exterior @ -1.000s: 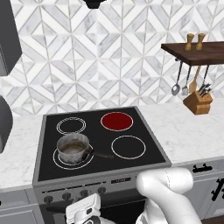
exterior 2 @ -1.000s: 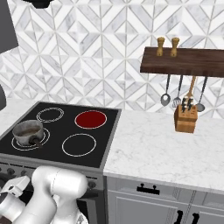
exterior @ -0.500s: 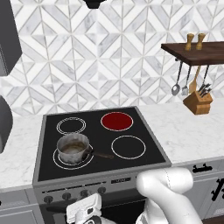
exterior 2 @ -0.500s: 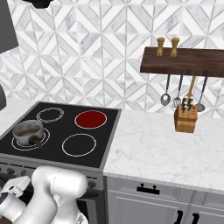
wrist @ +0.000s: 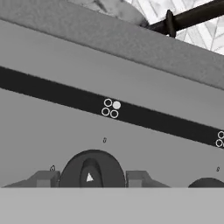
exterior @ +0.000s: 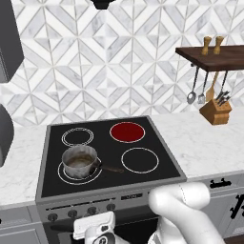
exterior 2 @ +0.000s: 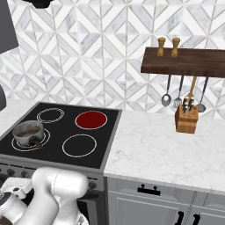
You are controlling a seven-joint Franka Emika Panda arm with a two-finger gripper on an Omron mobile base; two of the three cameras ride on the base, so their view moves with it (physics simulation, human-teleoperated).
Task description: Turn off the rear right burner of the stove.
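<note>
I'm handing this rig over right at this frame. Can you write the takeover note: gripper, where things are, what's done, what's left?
Gripper: low at the stove's front panel, open, fingers either side of a dark knob; contact cannot be confirmed.
Rear right burner: glowing red, so not off yet.
Small pot sits on the front left ring, handle pointing right.
Done: gripper lined up on a knob below the four-dot burner marker.
Left: close on the knob, turn it, check the glow dies.

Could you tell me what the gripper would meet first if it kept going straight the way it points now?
Most likely the dark knob between the gripper's fingertips, on the stove front panel; its distance is unclear.
</note>
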